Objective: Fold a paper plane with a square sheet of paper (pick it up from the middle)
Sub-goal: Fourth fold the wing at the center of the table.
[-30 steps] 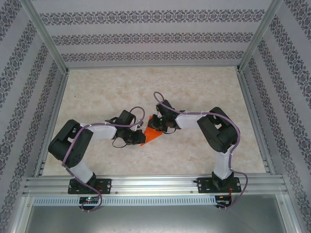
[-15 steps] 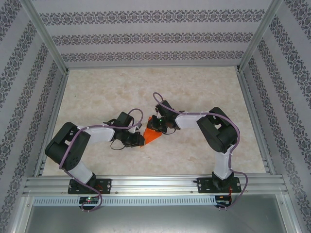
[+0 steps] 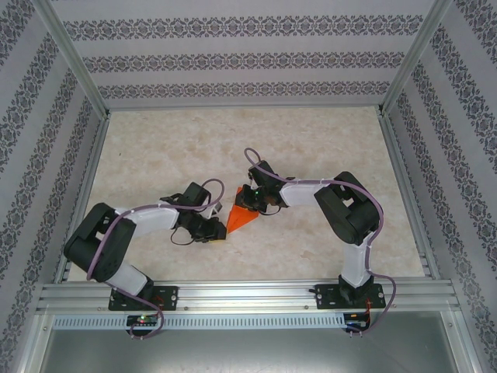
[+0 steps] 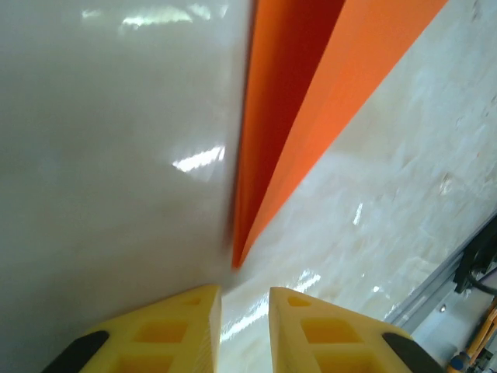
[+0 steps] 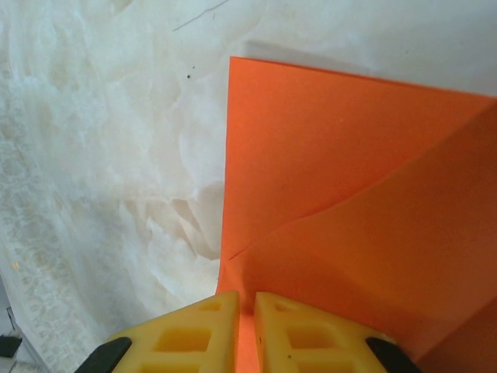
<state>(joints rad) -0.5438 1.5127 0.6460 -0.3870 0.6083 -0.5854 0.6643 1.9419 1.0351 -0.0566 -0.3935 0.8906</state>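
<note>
Orange and unmarked, the sheet of paper [image 3: 242, 217] lies near the middle of the pale marbled desk [image 3: 155, 155], between the two arms. It is no longer a flat square. From above it reads as a wedge, broad at its upper right end and narrowing to a tip at the lower left.

In the right wrist view the sheet of paper [image 5: 349, 194] shows a straight left edge and a straight top edge meeting at a clean corner. A second layer is folded over it, and that layer's slanted edge rises from lower left to upper right. The surface is smooth and matte, with no print.

The right gripper [image 5: 247, 299] has its yellow jaws slightly apart over the paper's near edge, and a thin strip of orange runs down between them. From above, the right gripper [image 3: 251, 205] sits at the wedge's broad end.

In the left wrist view the sheet of paper [image 4: 311, 93] is seen edge-on as stacked layers, bright outside and darker red within. They taper to a point just ahead of the left gripper [image 4: 245, 294]. Its jaws stand slightly apart and released, with bare desk [image 4: 373, 217] in the gap. From above, the left gripper [image 3: 219, 231] is just beside the tip.
</note>
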